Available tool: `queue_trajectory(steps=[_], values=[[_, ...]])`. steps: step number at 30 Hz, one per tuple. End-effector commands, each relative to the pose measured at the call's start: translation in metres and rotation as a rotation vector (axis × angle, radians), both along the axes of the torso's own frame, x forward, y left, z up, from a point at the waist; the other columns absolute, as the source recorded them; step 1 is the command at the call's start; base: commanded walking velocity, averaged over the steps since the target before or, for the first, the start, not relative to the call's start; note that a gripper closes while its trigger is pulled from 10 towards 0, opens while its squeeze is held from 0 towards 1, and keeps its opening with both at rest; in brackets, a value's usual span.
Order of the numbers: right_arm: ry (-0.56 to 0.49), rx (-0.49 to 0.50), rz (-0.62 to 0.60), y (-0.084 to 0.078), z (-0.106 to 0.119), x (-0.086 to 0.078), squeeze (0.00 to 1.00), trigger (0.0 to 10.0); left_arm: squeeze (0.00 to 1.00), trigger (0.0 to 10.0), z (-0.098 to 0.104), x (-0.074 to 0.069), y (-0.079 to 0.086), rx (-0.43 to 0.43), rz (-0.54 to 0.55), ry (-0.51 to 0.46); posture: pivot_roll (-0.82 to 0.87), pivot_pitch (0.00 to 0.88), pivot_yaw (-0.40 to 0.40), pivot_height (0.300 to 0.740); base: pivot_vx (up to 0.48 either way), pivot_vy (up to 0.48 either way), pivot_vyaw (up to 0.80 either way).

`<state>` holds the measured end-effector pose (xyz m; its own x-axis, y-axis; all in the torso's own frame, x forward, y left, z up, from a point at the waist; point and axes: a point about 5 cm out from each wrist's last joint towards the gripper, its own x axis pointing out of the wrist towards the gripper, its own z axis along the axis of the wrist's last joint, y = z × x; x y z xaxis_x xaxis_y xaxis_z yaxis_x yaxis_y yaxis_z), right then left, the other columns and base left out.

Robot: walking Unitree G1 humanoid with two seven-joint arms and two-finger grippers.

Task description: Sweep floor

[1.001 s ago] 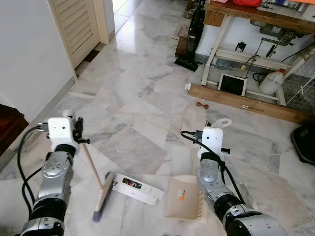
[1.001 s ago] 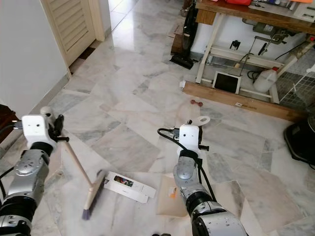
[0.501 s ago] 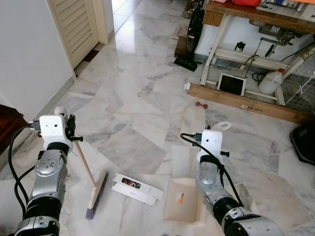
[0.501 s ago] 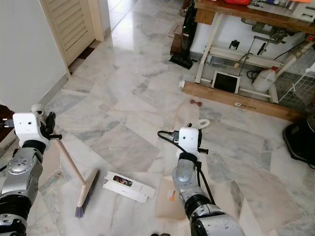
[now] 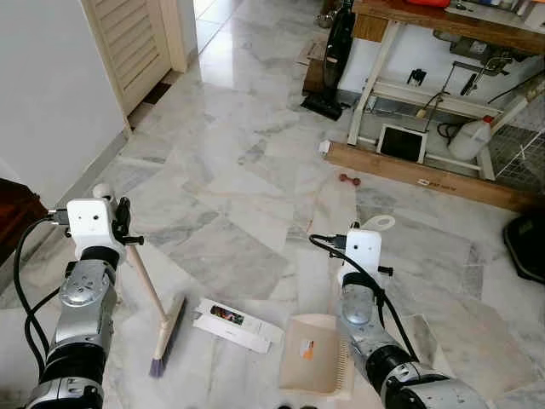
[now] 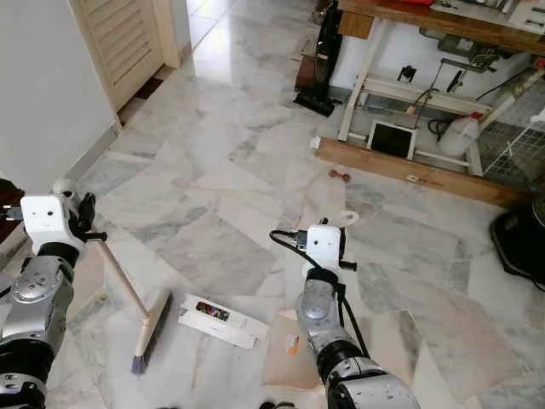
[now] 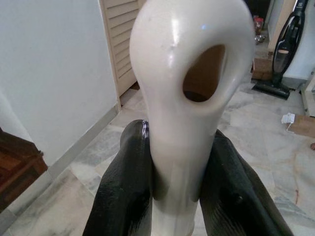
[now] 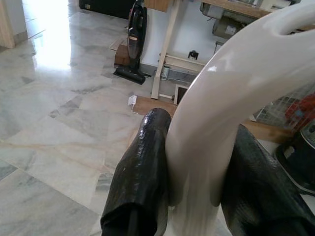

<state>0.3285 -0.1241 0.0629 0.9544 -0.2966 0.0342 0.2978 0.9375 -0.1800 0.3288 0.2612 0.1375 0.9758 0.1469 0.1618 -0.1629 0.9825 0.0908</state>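
My left gripper (image 7: pixel 178 136) is shut on the cream handle (image 5: pixel 145 281) of a hand brush. The brush slants down to its head (image 5: pixel 167 336), whose purple bristles rest on the marble floor. A flat white carton (image 5: pixel 236 324) lies on the floor just right of the brush head, a small gap apart. My right gripper (image 8: pixel 202 129) is shut on the cream looped handle (image 5: pixel 379 223) of a beige dustpan (image 5: pixel 311 354). The pan sits on the floor right of the carton, its mouth facing it.
A white wall and louvred door (image 5: pixel 132 43) stand on the left, dark wooden furniture (image 5: pixel 13 213) at the near left. Ahead are a black vacuum (image 5: pixel 332 64), a wooden workbench (image 5: pixel 443 25), a plank (image 5: pixel 426 179), a plastic jug (image 5: pixel 470 141) and a small red object (image 5: pixel 349 180).
My left arm has drawn back to the left, and the brush head has slid a little away from the carton. The dustpan has barely shifted; the carton has stayed put.
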Motion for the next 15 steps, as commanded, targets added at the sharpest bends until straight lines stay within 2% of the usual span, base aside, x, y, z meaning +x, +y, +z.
queue_trajectory(steps=[1,2,4,8,9,15], values=[[0.031,0.01,-0.005,-0.001,-0.006,-0.003,0.0,10.0,0.0,10.0,-0.009,0.005,-0.007,-0.055,-0.082,0.069,0.19,0.179,-0.108,0.74,0.0,0.0,0.0],[0.031,0.01,-0.005,-0.001,-0.006,-0.003,0.0,10.0,0.0,10.0,-0.009,0.005,-0.007,-0.055,-0.082,0.069,0.19,0.179,-0.108,0.74,0.0,0.0,0.0],[0.03,0.013,-0.007,-0.001,-0.006,-0.003,0.0,10.0,0.0,10.0,-0.02,0.006,-0.027,-0.017,-0.245,0.159,0.19,0.177,-0.109,0.74,0.0,0.0,0.0],[0.029,0.015,-0.008,-0.002,-0.005,-0.002,0.0,10.0,0.0,10.0,-0.024,0.006,-0.044,-0.045,-0.352,0.171,0.19,0.177,-0.109,0.74,0.0,0.0,0.0],[0.028,0.015,-0.009,-0.003,-0.005,-0.002,0.0,10.0,0.0,10.0,-0.026,0.005,-0.053,-0.052,-0.409,0.185,0.19,0.178,-0.109,0.74,0.0,0.0,0.0],[0.027,0.014,-0.005,-0.003,-0.004,-0.001,0.0,10.0,0.0,10.0,-0.028,0.002,-0.063,-0.068,-0.513,0.206,0.19,0.174,-0.109,0.74,0.0,0.0,0.0]])
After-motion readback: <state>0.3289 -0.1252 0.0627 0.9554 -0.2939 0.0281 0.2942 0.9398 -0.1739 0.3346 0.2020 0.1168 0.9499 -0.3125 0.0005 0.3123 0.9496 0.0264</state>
